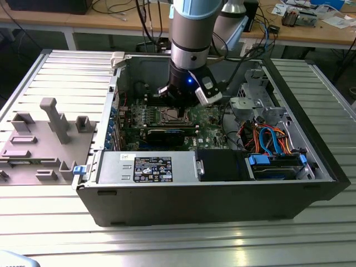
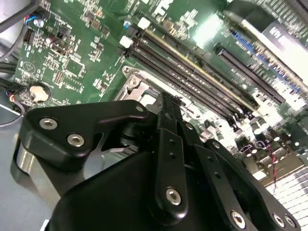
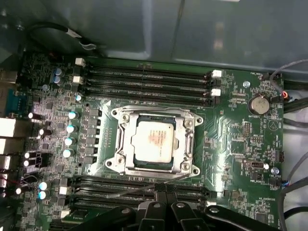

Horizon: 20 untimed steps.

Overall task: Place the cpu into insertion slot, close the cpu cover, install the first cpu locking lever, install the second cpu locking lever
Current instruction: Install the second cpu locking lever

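The cpu [image 3: 153, 143], a pale square chip, lies flat in the insertion slot [image 3: 115, 163] amid the green motherboard [image 3: 231, 159]. The cpu cover [image 3: 185, 139], a silvery frame, lies down around the chip. A thin wire locking lever [image 3: 130, 191] slants out along the slot's side nearest my fingers. My gripper [image 3: 161, 188] is shut, its black tips together just off that side, close to the lever; I cannot tell if they touch it. In the second wrist view the gripper [image 2: 166, 103] stands over the slot's corner [image 2: 137, 86]. In the exterior view the gripper [image 1: 179, 103] hangs over the slot [image 1: 165, 118].
Long black memory slots [image 3: 149, 79] flank the socket on both sides. A coin battery [image 3: 260, 103] and small capacitors [image 3: 71, 127] sit nearby. The open case holds a power supply [image 1: 147, 167] and a cabled drive cage [image 1: 272, 139]. A grey fixture plate [image 1: 39, 139] lies on the exterior view's left.
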### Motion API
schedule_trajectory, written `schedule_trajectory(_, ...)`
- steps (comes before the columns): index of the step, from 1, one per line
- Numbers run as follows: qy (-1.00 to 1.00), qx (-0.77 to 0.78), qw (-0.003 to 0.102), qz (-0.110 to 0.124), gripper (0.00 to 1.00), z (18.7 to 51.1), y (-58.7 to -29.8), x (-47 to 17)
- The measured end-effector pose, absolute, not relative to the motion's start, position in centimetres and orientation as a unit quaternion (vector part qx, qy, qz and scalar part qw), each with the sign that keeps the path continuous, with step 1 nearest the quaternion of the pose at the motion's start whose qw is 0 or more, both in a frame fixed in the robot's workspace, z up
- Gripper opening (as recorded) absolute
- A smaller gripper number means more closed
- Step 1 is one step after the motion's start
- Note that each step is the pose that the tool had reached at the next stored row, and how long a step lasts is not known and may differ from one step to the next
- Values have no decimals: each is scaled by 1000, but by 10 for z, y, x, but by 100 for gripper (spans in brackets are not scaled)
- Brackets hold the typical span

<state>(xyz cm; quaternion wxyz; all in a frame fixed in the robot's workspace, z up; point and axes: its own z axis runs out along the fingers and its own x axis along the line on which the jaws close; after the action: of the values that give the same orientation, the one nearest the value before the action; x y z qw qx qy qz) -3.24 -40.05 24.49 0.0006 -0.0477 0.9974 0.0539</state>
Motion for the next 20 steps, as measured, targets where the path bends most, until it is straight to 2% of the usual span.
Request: schedule_trajectory(20, 996, -52, 1, 66, 11, 211, -405, -68)
